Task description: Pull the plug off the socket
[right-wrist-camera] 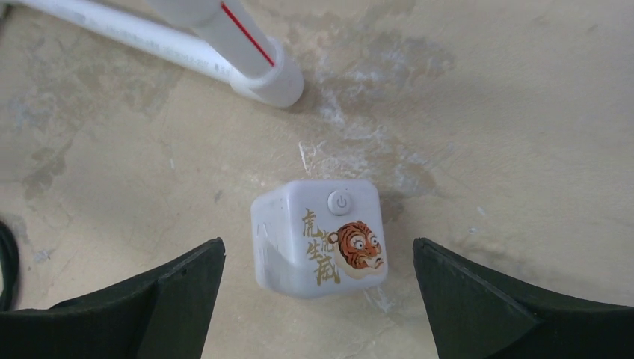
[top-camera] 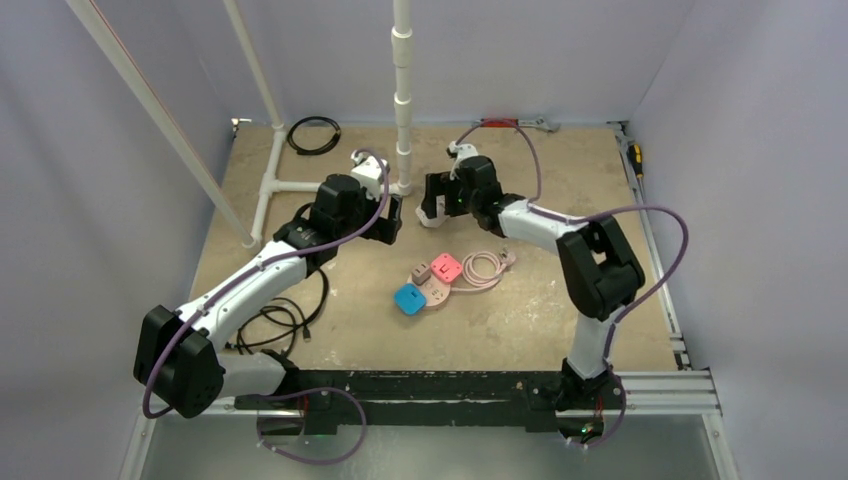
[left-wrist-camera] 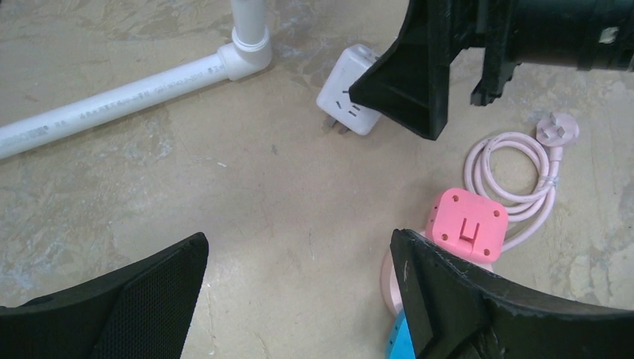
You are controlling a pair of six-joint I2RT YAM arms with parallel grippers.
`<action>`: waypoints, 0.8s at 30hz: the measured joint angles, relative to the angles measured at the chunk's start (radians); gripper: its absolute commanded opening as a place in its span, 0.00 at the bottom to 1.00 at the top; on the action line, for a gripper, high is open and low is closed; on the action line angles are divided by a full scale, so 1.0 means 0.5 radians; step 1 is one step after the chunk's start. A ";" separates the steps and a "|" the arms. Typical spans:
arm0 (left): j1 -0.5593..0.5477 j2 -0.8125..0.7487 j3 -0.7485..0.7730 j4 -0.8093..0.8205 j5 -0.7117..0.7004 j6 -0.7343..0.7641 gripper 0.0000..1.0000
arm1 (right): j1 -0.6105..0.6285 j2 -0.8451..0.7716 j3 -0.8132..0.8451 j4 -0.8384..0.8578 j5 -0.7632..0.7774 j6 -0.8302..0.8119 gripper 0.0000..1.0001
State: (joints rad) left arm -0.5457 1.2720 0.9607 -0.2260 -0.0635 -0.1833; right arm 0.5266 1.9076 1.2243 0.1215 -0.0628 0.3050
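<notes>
Where the table (top-camera: 520, 320) is seen from the top camera, the socket (top-camera: 436, 291) lies flat near its centre, a pale-pink round disc.

Fitted on the disc:
- a pink square plug (top-camera: 446, 267) at its 1 o'clock edge
- a blue plug (top-camera: 409, 299) at 8 o'clock
- a small beige plug (top-camera: 420, 273) at 11 o'clock

Attached: a pink cord (top-camera: 485, 268), loosely coiled, lying at 2 o'clock from the disc. Its own flat plug end (left-wrist-camera: 557, 127) rests on the table.

Detached: a white cube plug (right-wrist-camera: 320, 239) lies on the table at 12 o'clock from the socket, apart from it. One face carries a power button and a tiger print with gold characters. The left wrist view shows another face with slots, and metal prongs at its lower edge.

Right gripper (right-wrist-camera: 317, 254): spread wide, one finger on each side of the white cube plug, with a clear gap on both sides. It holds nothing.

Left gripper (left-wrist-camera: 299, 247): jaws spread and empty, hovering over bare table at 10 o'clock from the socket.

Surroundings:
- a white pipe frame (top-camera: 402, 90), its upright foot at 11 o'clock from the white cube plug
- a black cable coil (top-camera: 313, 134) at the far left of the table
</notes>
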 measured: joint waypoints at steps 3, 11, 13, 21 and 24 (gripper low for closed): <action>0.000 0.000 0.000 0.001 0.069 0.001 0.91 | -0.003 -0.188 -0.073 -0.011 0.058 -0.020 0.99; -0.013 -0.001 -0.014 0.000 0.381 0.024 0.90 | -0.005 -0.824 -0.314 -0.059 0.085 -0.016 0.98; -0.048 -0.001 -0.026 -0.007 0.472 0.046 0.91 | -0.005 -0.960 -0.410 -0.072 0.024 -0.011 0.97; -0.187 0.140 -0.060 -0.143 0.644 0.127 0.88 | -0.008 -1.384 -0.931 -0.155 -0.391 0.082 0.94; -0.212 0.253 -0.060 -0.190 0.645 0.134 0.85 | -0.008 -1.367 -1.014 -0.166 -0.452 0.085 0.94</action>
State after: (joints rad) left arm -0.6518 1.3987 0.9306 -0.3210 0.2588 -0.1162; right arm 0.5224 1.2240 0.7174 0.0383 -0.2886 0.3477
